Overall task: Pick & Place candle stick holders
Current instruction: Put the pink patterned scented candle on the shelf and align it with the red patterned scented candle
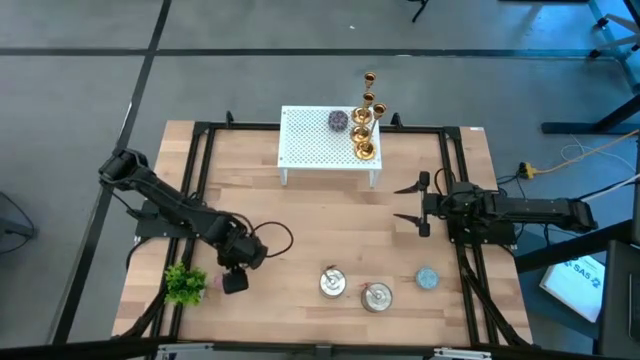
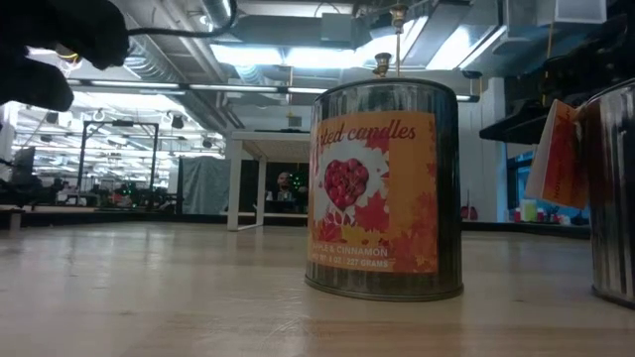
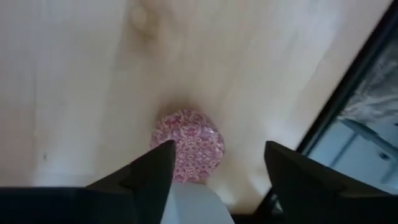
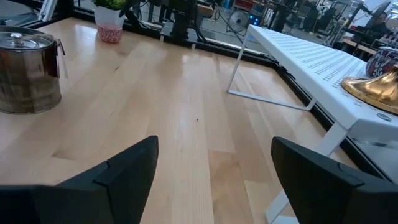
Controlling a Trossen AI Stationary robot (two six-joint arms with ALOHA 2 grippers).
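The three gold candle stick holders (image 1: 365, 125) stood clustered at the right end of the white perforated shelf (image 1: 310, 140) by the table's (image 1: 300, 220) far edge. The left claw (image 1: 234, 282) hung near the front left corner beside the small green plant (image 1: 184, 284), its fingers (image 3: 155, 174) spread apart above the pink patterned base of the plant's pot, grasping nothing. The right claw (image 1: 411, 203) waited released near the right edge, empty.
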